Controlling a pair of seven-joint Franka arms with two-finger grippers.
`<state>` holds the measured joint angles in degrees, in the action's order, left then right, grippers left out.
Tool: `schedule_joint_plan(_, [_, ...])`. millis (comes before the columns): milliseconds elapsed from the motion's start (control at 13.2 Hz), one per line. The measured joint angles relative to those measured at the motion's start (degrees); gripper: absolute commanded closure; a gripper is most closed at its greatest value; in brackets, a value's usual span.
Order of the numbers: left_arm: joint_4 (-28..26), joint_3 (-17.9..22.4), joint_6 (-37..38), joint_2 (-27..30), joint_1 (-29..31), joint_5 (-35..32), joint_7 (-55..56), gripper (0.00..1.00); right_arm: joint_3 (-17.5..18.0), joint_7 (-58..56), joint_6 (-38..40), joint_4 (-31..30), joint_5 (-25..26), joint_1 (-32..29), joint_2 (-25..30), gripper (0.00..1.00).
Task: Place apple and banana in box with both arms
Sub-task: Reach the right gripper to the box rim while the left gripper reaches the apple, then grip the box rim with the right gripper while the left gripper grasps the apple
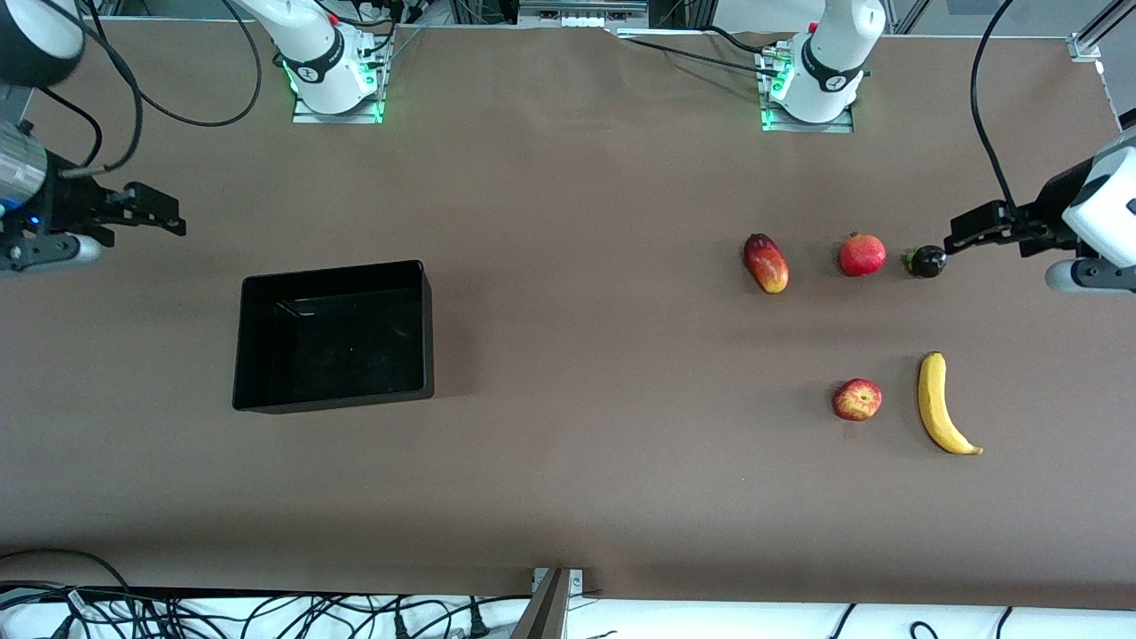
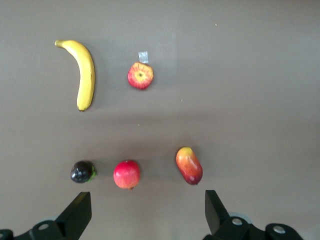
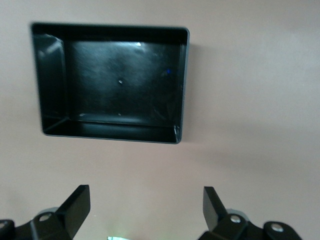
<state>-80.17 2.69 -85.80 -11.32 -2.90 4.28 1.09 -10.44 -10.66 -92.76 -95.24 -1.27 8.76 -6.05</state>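
The apple [image 1: 857, 399], red with yellow patches, lies on the brown table toward the left arm's end, beside the long yellow banana [image 1: 942, 404]. Both show in the left wrist view, the apple [image 2: 140, 76] and the banana [image 2: 83, 73]. The black box [image 1: 334, 335] stands empty toward the right arm's end and shows in the upper left of the right wrist view [image 3: 52, 75]. My left gripper [image 1: 951, 240] is open and empty, held high at the table's left-arm end next to a dark fruit. My right gripper [image 1: 173, 222] is open and empty, up in the air near the box's far corner.
Farther from the front camera than the apple lies a row of other fruits: an elongated red-yellow fruit [image 1: 766, 263], a round red fruit with a crown tip [image 1: 862, 255] and a small dark fruit [image 1: 926, 261]. A small strip of tape [image 2: 143, 57] lies by the apple.
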Motion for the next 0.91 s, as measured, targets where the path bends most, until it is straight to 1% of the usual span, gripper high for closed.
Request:
schedule_joint_plan(151, [-0.75,0.0,-5.62,-3.44,0.24,-0.01,0.0,0.0,-0.36,0.0,-7.24,-3.47,0.16,-0.37,-4.3,0.0])
schedule_joint_plan(378, [-1.82,0.0,-16.78,-11.18,0.72,-0.04,0.0,0.0,-0.86,-0.03,-20.4,-10.63,0.18,-1.75,-10.19,0.0])
schedule_joint_plan(529, [-3.43,0.0,-25.96,-16.44,0.89,-0.56,0.0,0.0,-0.94,-0.21,-27.9,-14.36,0.17,-2.9,-12.9,0.0])
schedule_joint_plan(680, [-7.05,-0.01,-36.74,-20.37,0.95,-1.22,0.0,0.0,-0.95,-0.21,-34.04,-17.31,0.15,-3.59,-14.85,0.0])
schedule_joint_plan(756, [-9.23,-0.01,-42.01,-21.86,0.97,-1.3,0.01,0.0,-0.95,-0.21,-36.61,-18.64,-0.22,-3.68,-15.67,0.07])
schedule_joint_plan(831, [-11.63,0.0,-47.34,-23.05,0.99,-1.32,0.1,0.0,-0.94,-0.22,-39.14,-20.09,-1.15,-3.69,-16.43,0.25])
schedule_joint_plan(907, [-14.17,-0.02,-52.35,-23.91,0.99,-1.33,0.18,0.0,-0.94,-0.42,-41.39,-21.51,-2.09,-3.69,-17.07,0.52])
